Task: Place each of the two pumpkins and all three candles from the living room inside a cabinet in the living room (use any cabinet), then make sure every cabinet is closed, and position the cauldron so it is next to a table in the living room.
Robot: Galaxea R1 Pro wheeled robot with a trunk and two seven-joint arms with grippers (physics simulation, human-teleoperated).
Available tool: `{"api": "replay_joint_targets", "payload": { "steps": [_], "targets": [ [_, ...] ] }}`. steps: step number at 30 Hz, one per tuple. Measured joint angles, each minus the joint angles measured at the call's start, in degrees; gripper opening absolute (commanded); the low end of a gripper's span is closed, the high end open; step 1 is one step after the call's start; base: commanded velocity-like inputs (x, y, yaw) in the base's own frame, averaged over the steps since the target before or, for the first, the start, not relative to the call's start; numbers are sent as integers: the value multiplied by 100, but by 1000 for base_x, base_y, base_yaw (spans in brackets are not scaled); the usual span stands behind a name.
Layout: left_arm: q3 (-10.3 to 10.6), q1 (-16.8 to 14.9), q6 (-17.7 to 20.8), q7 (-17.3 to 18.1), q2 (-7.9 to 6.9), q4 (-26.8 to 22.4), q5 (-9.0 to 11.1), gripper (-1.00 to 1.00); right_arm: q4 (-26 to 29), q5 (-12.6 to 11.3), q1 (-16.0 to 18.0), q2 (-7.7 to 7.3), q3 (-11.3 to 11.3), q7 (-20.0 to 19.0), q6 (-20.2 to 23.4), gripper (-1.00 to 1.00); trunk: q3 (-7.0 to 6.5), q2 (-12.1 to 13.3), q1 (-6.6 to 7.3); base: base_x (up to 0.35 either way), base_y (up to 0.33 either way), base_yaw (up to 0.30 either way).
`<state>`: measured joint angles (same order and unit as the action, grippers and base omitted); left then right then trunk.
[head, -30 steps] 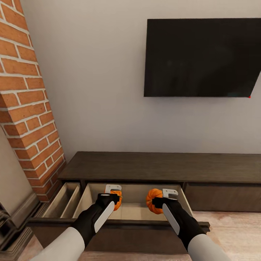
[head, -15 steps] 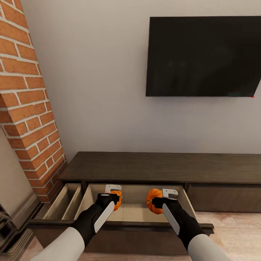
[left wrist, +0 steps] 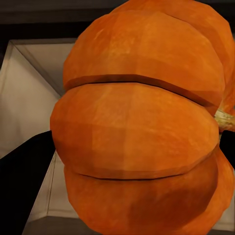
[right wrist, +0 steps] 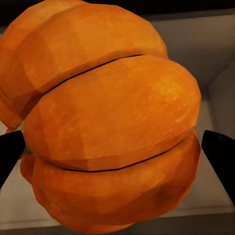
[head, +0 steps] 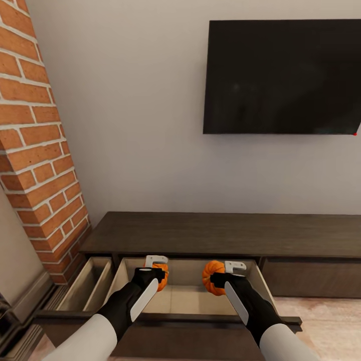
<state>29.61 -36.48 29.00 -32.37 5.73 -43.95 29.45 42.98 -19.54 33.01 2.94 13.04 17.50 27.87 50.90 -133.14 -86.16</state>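
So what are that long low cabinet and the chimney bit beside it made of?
The cabinet looks like dark brown wood with a matte finish, with faint grain streaks along its top; its open drawer is paler tan inside. The chimney looks like rough red brick with pale mortar lines.

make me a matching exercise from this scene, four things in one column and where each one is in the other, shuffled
Things:
1. left tool
2. right tool
3. TV
4. brick fireplace

Places:
A. mounted on the pale wall
B. rising at the cabinet's left end
C. holding a pumpkin over the right part of the open drawer
D. holding a pumpkin over the drawer's left part

Pairs: 1-D, 2-C, 3-A, 4-B
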Motion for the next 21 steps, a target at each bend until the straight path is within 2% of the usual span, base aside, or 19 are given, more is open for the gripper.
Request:
{"api": "replay_joint_targets", "payload": {
  "steps": [12,21],
  "targets": [
    [11,2,1,0,2,3,-2,-100,-72,49,0,0,7,0,-163,-100,0,0,0,4,0,0],
    [-3,3,3,-3,2,14,10,-100,-72,58,-1,0,7,-5,-189,-100,162,-359,-198,0,0,0]
  ]
}}
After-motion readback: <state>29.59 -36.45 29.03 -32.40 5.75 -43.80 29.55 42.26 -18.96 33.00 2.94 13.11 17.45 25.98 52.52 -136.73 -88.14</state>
